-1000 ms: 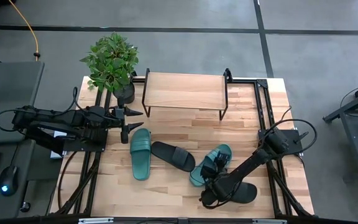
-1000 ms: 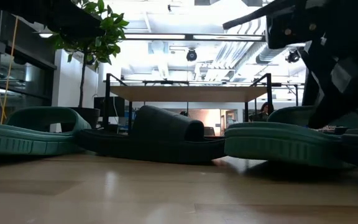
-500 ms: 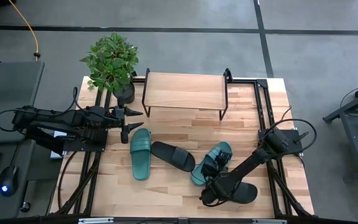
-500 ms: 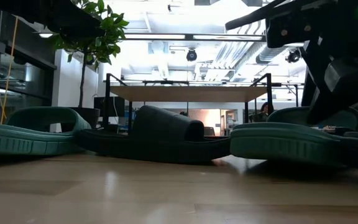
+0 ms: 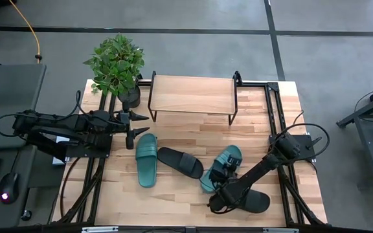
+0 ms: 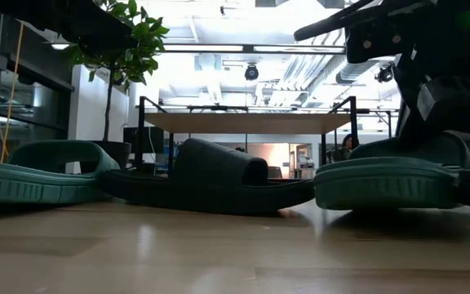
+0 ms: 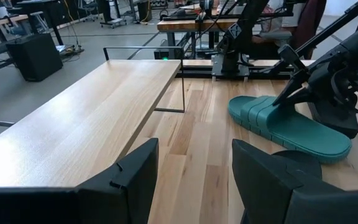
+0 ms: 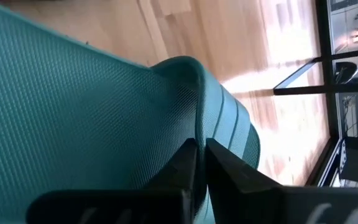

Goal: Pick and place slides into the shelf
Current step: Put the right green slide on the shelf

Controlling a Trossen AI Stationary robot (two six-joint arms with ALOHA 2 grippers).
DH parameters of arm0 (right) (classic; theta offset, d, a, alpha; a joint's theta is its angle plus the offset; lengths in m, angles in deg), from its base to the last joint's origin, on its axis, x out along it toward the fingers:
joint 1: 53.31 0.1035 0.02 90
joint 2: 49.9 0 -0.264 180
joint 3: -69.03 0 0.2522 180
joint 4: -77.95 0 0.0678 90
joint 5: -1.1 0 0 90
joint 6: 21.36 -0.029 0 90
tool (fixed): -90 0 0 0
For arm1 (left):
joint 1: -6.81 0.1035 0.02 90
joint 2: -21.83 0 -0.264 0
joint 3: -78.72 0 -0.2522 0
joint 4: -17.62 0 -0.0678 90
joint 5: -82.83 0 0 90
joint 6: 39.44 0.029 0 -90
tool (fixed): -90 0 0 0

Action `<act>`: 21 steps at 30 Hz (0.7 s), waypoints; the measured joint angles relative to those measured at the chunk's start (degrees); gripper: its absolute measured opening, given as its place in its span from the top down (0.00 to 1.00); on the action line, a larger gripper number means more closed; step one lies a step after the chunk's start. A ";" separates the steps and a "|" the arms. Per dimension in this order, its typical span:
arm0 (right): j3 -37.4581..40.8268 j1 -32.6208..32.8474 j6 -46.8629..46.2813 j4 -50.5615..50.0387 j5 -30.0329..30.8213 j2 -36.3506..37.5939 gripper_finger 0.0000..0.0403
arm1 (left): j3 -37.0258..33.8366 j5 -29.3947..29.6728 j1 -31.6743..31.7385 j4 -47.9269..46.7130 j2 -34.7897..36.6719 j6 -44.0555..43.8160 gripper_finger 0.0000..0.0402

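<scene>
The surface (image 5: 173, 194) is of light wood planks with a smooth finish that shines a little, and the shelf (image 5: 193, 94) has a top of the same pale wood with visible grain, on thin black metal legs. The teal slide (image 8: 73, 118) looks like matt rubber with a fine dotted texture on the footbed and ribs along its edge, and the black slide (image 6: 210, 175) looks matt and smooth. The right gripper (image 8: 201, 163) is of matt dark plastic.

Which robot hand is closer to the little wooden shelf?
Left. The left gripper hangs just off the shelf's left end; the right gripper is farther away, clamped on a teal slide.
</scene>
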 joint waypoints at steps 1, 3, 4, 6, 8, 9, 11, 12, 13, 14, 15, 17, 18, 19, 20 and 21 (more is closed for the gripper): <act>0.00 0.00 0.01 0.00 0.32 0.00 0.97 | -0.02 0.00 0.00 0.00 0.00 -0.02 0.53; 0.00 0.00 0.15 -0.09 1.03 0.00 0.98 | -0.01 0.00 -0.01 0.00 0.00 -0.01 0.53; 0.00 -0.02 0.35 -0.25 1.28 0.00 0.99 | -0.02 0.00 0.00 0.00 0.00 -0.02 0.53; 0.00 -0.07 0.08 -1.09 1.93 0.01 0.99 | -0.02 0.00 0.00 0.00 0.00 -0.02 0.53; 0.00 -0.13 -0.48 -1.83 2.38 0.36 0.99 | -0.02 0.00 0.00 0.00 0.00 -0.02 0.53; 0.00 -0.13 -1.02 -2.18 2.81 0.62 0.99 | -0.01 0.00 0.00 -0.01 0.00 -0.01 0.53; 0.00 -0.13 -1.10 -2.81 4.15 1.28 0.99 | -0.02 0.00 0.00 -0.02 0.00 -0.02 0.53; 0.00 -0.13 -1.13 -2.99 4.69 1.61 0.99 | 0.00 0.00 0.00 -0.16 0.00 0.00 0.53; 0.00 -0.15 -1.22 -2.96 5.16 2.00 0.99 | -0.02 0.00 -0.02 -0.23 -0.01 0.00 0.53; 0.00 -0.20 -1.24 -2.97 5.71 2.44 1.00 | 0.00 0.00 -0.01 -0.28 0.00 0.00 0.53; 0.00 -0.31 -1.24 -2.94 6.26 2.91 1.00 | -0.01 0.00 0.00 -0.28 -0.02 -0.01 0.53; 0.00 -0.39 -1.21 -3.12 7.73 4.04 1.00 | -0.01 0.00 -0.01 -0.26 0.00 0.00 0.53; 0.00 -0.40 -1.15 -3.15 8.45 4.60 1.00 | -0.01 0.00 -0.02 -0.26 0.00 -0.02 0.53; 0.00 -0.42 -1.16 -3.29 9.13 5.17 1.00 | -0.01 0.00 0.00 -0.26 0.00 -0.01 0.53; 0.00 -0.42 -1.08 -3.43 9.81 5.75 1.00 | 0.00 0.00 0.00 -0.26 0.00 0.00 0.53; 0.00 -0.42 -1.10 -3.54 10.39 6.31 1.00 | 0.00 0.00 0.00 -0.26 0.00 0.00 0.53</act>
